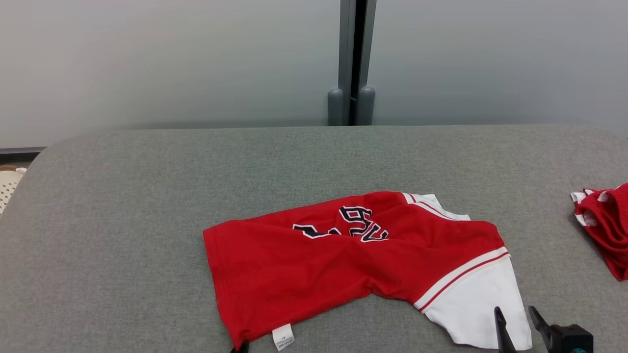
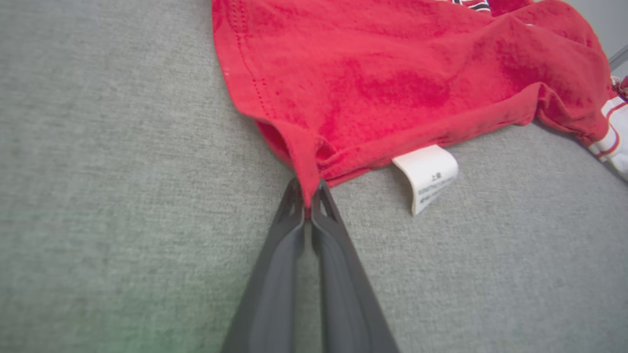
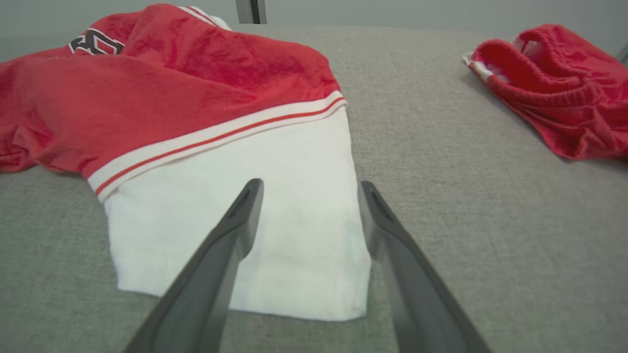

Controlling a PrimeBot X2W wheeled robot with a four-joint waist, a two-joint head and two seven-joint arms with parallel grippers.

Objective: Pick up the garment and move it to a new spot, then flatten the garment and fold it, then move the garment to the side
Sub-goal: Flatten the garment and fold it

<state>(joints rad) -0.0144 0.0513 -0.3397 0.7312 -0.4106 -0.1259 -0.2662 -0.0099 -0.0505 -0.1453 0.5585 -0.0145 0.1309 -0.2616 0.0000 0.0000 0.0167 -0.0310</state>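
1. red knit, rumpled, white at one sleeve (image 3: 294, 162) with ribbed striped trim: garment (image 1: 314, 264) lying mid grey woven table (image 1: 122, 220).
2. pinched tight on its red hem corner beside a white label (image 2: 427, 176): left gripper (image 2: 308, 196).
3. spread wide at the smooth sleeve's edge, holding nothing: right gripper (image 3: 309, 211).

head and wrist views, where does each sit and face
head view: head, looking forward and down at jersey on grey surface; right gripper lower right
left wrist view: left wrist, along left gripper shut on jersey hem
right wrist view: right wrist, along open right gripper at white sleeve
head and right wrist share the second red garment
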